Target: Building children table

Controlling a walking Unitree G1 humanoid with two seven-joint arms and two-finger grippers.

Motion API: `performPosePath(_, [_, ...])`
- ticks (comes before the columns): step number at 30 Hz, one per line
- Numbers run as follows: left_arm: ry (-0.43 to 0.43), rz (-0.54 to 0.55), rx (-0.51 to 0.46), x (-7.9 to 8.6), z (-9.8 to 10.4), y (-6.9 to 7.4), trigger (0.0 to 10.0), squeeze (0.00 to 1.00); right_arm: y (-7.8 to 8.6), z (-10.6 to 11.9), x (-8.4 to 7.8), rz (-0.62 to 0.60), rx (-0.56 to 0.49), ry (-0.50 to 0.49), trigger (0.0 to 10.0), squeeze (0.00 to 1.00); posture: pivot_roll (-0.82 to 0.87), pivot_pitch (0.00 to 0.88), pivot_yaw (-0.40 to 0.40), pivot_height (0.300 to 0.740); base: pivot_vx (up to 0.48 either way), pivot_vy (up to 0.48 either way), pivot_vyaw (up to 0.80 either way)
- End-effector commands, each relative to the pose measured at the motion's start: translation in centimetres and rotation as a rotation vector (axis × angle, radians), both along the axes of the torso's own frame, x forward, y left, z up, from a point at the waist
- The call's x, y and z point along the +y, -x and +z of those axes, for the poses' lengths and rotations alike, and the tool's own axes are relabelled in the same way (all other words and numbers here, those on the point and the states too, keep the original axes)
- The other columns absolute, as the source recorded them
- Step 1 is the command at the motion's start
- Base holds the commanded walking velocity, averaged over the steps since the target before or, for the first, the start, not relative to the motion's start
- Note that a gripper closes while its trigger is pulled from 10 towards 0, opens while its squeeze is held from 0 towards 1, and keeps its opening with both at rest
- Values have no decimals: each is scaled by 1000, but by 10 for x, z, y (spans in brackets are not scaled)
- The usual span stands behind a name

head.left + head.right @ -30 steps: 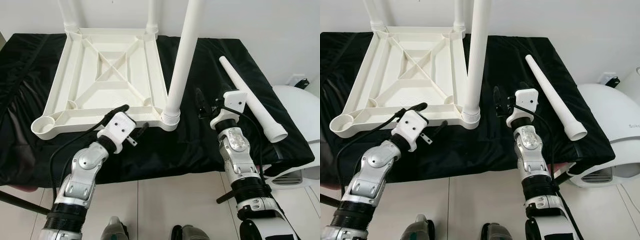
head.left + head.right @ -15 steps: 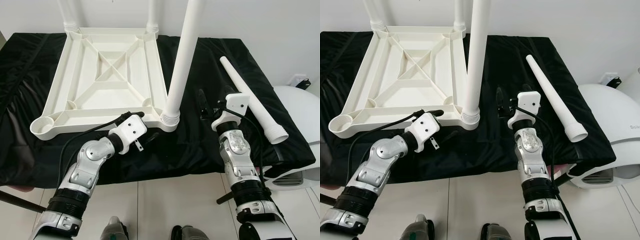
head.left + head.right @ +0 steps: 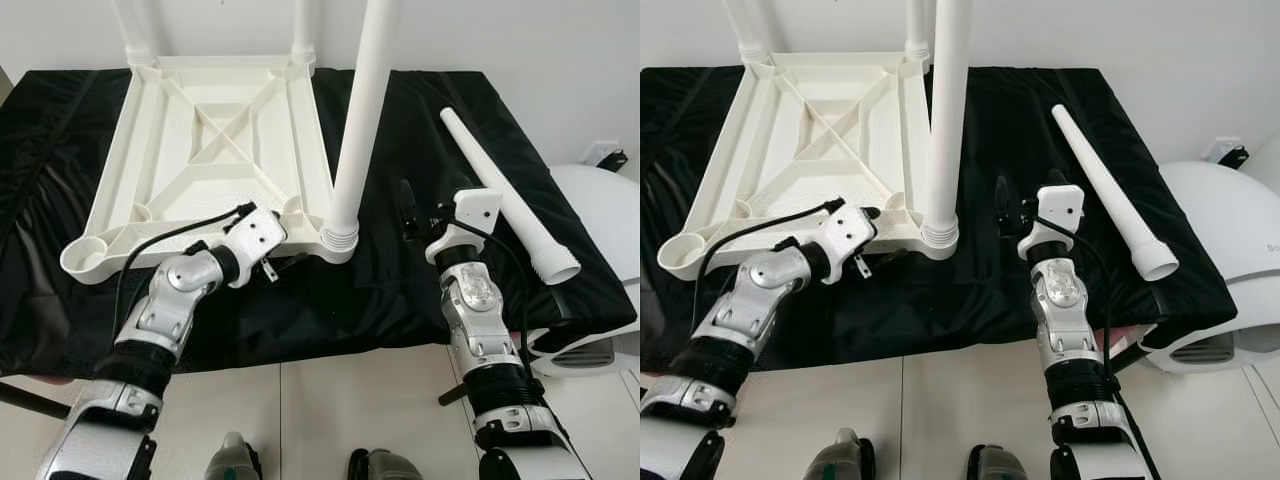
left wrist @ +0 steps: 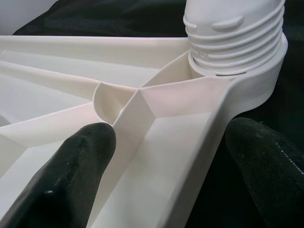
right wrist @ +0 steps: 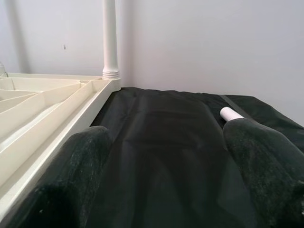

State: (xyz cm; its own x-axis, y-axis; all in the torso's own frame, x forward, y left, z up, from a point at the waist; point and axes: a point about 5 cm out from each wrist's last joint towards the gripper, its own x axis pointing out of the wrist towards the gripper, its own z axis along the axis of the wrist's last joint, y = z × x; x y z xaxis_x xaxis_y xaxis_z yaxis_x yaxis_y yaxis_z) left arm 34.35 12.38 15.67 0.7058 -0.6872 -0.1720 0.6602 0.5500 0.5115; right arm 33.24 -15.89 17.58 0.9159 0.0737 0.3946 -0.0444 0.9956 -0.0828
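A white plastic table top (image 3: 215,150) lies upside down on a black cloth (image 3: 420,120). White legs stand in its two far corners (image 3: 135,30) (image 3: 303,30) and in the near right corner (image 3: 358,120). The near left socket (image 3: 85,255) holds nothing. A loose white leg (image 3: 505,195) lies on the cloth at the right. My left gripper (image 3: 288,262) is open at the near rim (image 4: 190,128), just left of that corner leg's threaded base (image 4: 237,42), one finger (image 4: 76,171) inside the rim and one outside. My right gripper (image 3: 425,205) hovers open over bare cloth (image 5: 161,133) between the corner leg and the loose leg.
A white rounded appliance (image 3: 600,220) stands on the floor to the right of the clothed surface. The cloth's front edge hangs just below my arms, with pale floor tiles (image 3: 330,420) and my feet (image 3: 230,460) beneath.
My left gripper has swung forward from over the front cloth to the table top's near rim. The right gripper has hardly moved.
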Motion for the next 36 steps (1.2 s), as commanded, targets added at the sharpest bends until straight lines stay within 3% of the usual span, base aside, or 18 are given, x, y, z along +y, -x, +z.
performPosePath(1, [-13, -8, 38, -1, -4, -2, 10000, 0, 2, -1, -1, -7, 7, 3, 10000, 0, 52, 128, 16, 740, 0, 0, 0])
performPosePath(10, [10, -126, 146, -7, -9, 2, 10000, 0, 5, -3, -5, -29, 9, 1, 10000, 0, 40, 141, 27, 740, 0, 0, 0])
performPosePath(11, [19, -162, 157, -8, -9, 5, 7176, 0, 6, -2, -5, -33, 9, 0, 10000, 0, 39, 140, 27, 740, 0, 0, 0])
performPosePath(14, [21, -168, 161, -8, -9, 5, 7333, 0, 6, -2, -5, -34, 8, 1, 10000, 0, 39, 140, 27, 740, 0, 0, 0])
performPosePath(15, [25, -174, 167, -8, -9, 6, 6745, 0, 5, -2, -5, -35, 8, 1, 10000, 0, 40, 141, 26, 740, 0, 0, 0])
performPosePath(17, [16, -187, 188, -7, -13, 6, 2431, 0, 5, -1, -5, -36, 5, -1, 10000, 0, 41, 140, 26, 740, 0, 0, 0])
performPosePath(21, [11, -191, 197, -7, -14, 6, 2431, 0, 4, 0, -5, -36, 4, -1, 10000, 0, 41, 140, 25, 740, 0, 0, 0])
performPosePath(22, [-13, -204, 226, -6, -18, 7, 5569, 0, 4, 1, -5, -35, 2, 1, 10000, 0, 38, 142, 27, 740, 0, 0, 0])
performPosePath(24, [-21, -208, 235, -6, -19, 7, 5373, 0, 4, 1, -5, -35, 0, 2, 10000, 0, 38, 142, 27, 740, 0, 0, 0])
performPosePath(25, [-27, -213, 242, -6, -20, 7, 4118, 0, 4, 2, -6, -36, -1, 2, 10000, 0, 37, 141, 30, 740, 0, 0, 0])
performPosePath(27, [-28, -217, 246, -6, -20, 8, 4118, 0, 4, 2, -6, -37, -1, 1, 10000, 0, 37, 141, 30, 740, 0, 0, 0])
performPosePath(28, [-24, -230, 257, -5, -21, 9, 0, 0, 5, 2, -6, -34, -3, 2, 10000, 0, 37, 139, 34, 740, 0, 0, 0])
performPosePath(34, [-66, -279, 309, -3, -27, 15, 0, 0, 3, 10, -3, 2, -23, 11, 10000, 0, 35, 134, 42, 740, 0, 0, 0])
performPosePath(35, [-97, -303, 320, -3, -31, 18, 3608, 0, 1, 15, -2, 25, -34, 16, 10000, 0, 35, 132, 45, 740, 0, 0, 0])
performPosePath(36, [-104, -308, 322, -3, -31, 19, 3608, 0, 1, 16, -2, 29, -36, 16, 10000, 0, 35, 132, 45, 740, 0, 0, 0])
